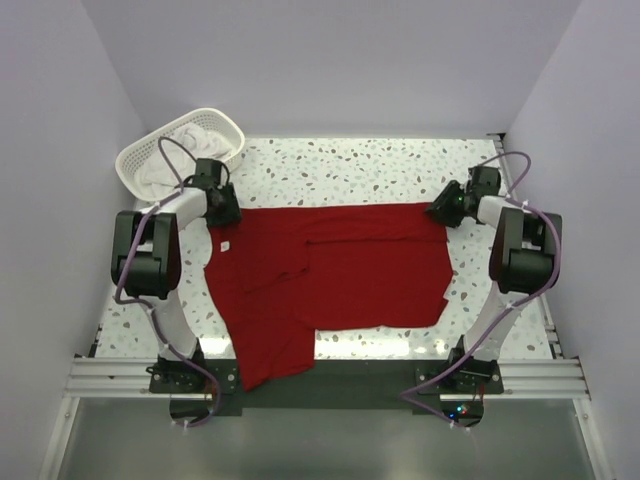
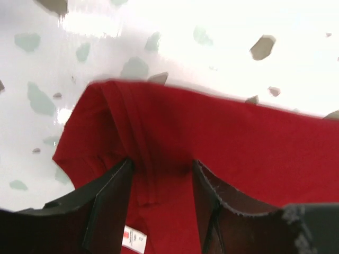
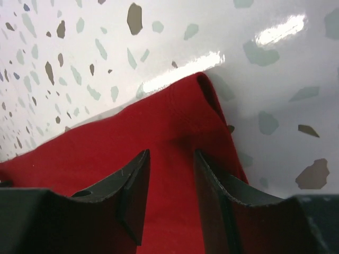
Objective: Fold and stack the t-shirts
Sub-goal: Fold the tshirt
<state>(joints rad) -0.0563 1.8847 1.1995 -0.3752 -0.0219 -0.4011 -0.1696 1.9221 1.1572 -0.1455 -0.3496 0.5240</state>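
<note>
A deep red t-shirt (image 1: 340, 270) lies spread on the speckled table, partly folded, with one part hanging over the near edge. Its small white neck label (image 1: 225, 245) shows near the left side. My left gripper (image 1: 225, 210) stands open over the shirt's far left corner. In the left wrist view its jaws (image 2: 161, 166) straddle a seam fold of the red cloth (image 2: 238, 137), beside the label (image 2: 135, 239). My right gripper (image 1: 443, 212) stands open over the far right corner. In its wrist view the gripper's open fingertips are down on the red cloth (image 3: 159, 121), gripping nothing.
A white lattice basket (image 1: 140, 155) stands at the far left corner, holding white cloth (image 1: 195, 135). Walls close in the table on the left, back and right. Bare speckled tabletop (image 1: 350, 170) lies beyond the shirt.
</note>
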